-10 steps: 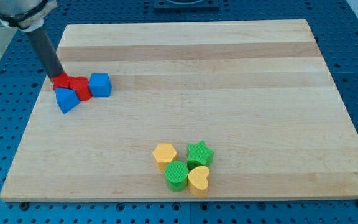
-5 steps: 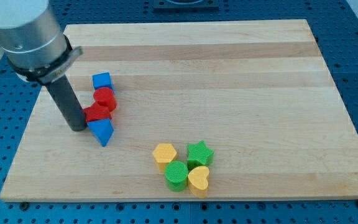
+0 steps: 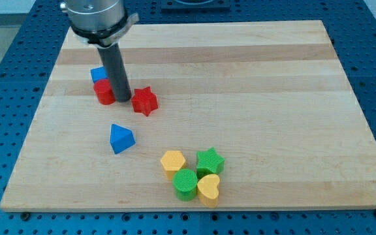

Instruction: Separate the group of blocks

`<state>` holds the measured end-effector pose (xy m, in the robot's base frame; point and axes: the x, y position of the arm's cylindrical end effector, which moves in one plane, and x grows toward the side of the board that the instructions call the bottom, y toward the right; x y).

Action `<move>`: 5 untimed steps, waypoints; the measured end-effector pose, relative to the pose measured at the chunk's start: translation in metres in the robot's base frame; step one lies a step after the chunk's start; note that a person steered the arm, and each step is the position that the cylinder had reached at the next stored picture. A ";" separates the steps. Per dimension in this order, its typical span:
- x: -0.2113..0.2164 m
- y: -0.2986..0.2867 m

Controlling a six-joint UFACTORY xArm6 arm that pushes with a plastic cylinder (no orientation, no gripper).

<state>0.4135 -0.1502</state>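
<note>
Camera view. Blocks, likely light, rigid, easy sliders; push at side faces.

Red star [image 3: 144, 100], red cylinder [image 3: 104, 92], blue cube [image 3: 98, 74] upper left; blue triangle [image 3: 121, 138] apart below.

My tip [image 3: 123, 99] upright between cylinder and star; no pincer, holds nothing.

My tip [image 3: 123, 99] stands between cylinder [image 3: 104, 92] and star [image 3: 144, 100].

— What is hidden? — The rod covers part of the blue block [image 3: 97, 74] and the red cylinder [image 3: 104, 92].
— And cut off? — The arm's upper housing [image 3: 95, 14], at the view's top.
</note>
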 end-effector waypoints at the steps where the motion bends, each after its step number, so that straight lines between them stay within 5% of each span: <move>1: -0.004 -0.020; 5: 0.031 -0.046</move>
